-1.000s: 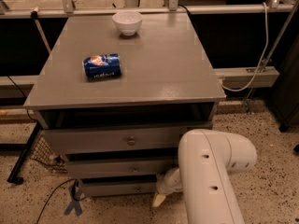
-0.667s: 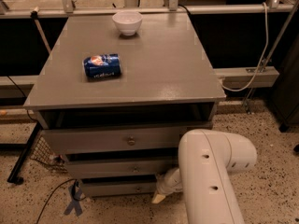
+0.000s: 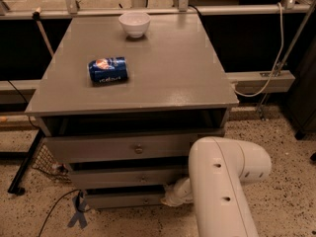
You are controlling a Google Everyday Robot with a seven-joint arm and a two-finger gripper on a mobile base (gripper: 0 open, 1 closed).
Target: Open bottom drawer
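Bottom drawer (image 3: pixel 116 200): rigid painted wood, probably light. The only purchase is its small, likely slippery centre knob (image 3: pixel 144 200) or its exposed top edge. Pincer (image 3: pixel 174 195) sits by the drawer's right end; I cannot tell its state.

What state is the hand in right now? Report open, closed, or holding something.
Hand: down by the right end of the bottom drawer, partly hidden behind the arm; open, closed or holding cannot be told.

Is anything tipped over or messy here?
Yes: the blue can lies on its side on the grey cabinet top. The white bowl sits upright. The gripper is down by the bottom drawer.
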